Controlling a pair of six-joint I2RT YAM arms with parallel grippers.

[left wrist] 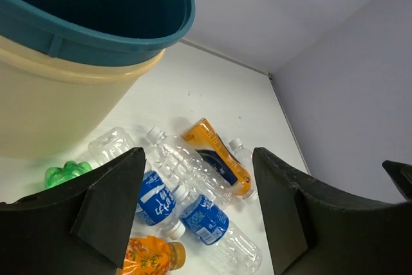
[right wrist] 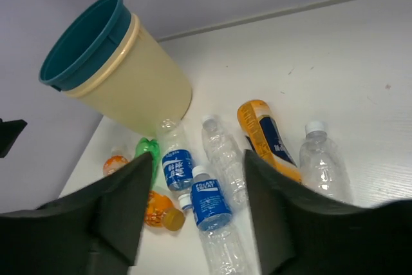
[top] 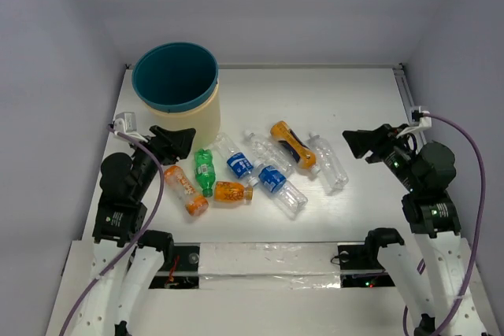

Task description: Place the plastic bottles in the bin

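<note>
Several plastic bottles lie in a loose row on the white table in front of the bin (top: 201,119), a round bucket with a teal inside and a cream wall. From left to right they include an orange bottle (top: 185,191), a green one (top: 205,171), blue-labelled clear ones (top: 277,182) and a plain clear one (top: 328,162). My left gripper (top: 178,142) hovers open and empty at the row's left end, just in front of the bin (left wrist: 58,101). At the row's right end my right gripper (top: 356,145) hangs open and empty, looking at a blue-labelled bottle (right wrist: 209,204).
An orange and navy bottle (top: 293,145) lies at the back of the row beside a clear one (top: 266,151). Grey walls close the table at the back and both sides. A rail (top: 407,92) runs along the right edge.
</note>
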